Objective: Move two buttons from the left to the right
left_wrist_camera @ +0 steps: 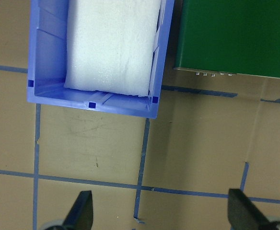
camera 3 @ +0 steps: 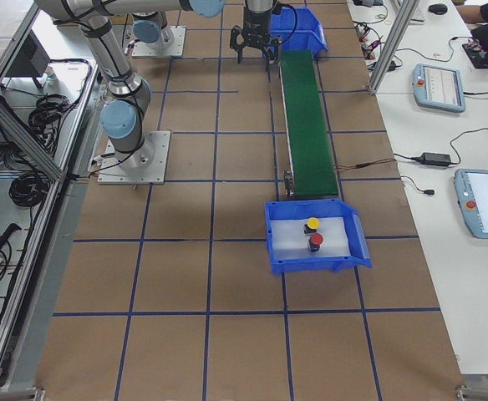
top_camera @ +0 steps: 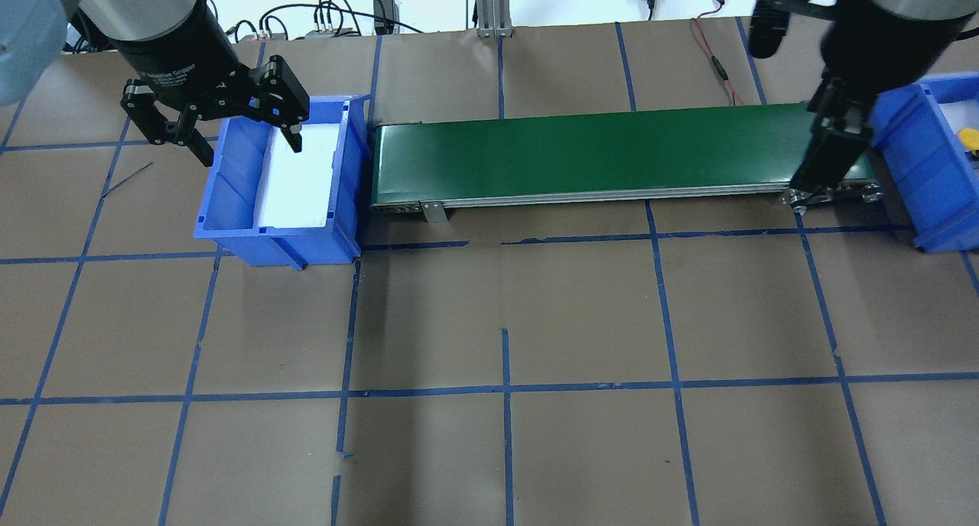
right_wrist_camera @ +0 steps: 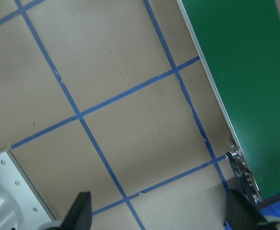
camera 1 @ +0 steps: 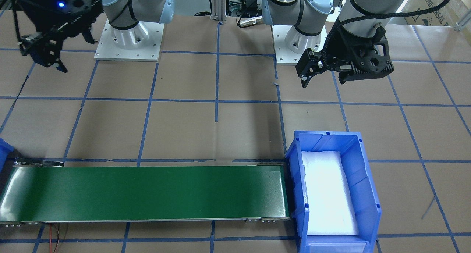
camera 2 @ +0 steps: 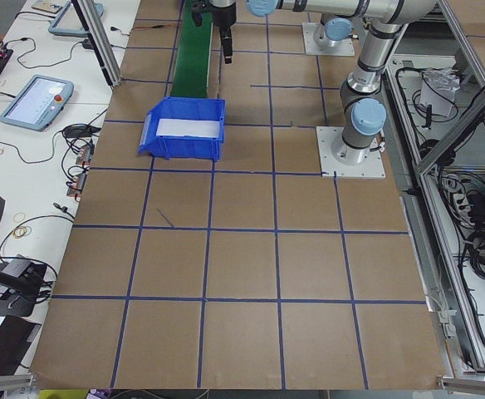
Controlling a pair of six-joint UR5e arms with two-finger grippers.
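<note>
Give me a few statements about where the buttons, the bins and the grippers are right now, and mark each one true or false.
1. The red button and the yellow button both sit in the right bin. True.
2. A button rides on the conveyor belt. False: nothing lies on the belt.
3. The left gripper holds the red button. False: it is open and empty, hanging over the left bin.
4. The left bin holds only white foam. True.
5. The right gripper is open. True.
</note>
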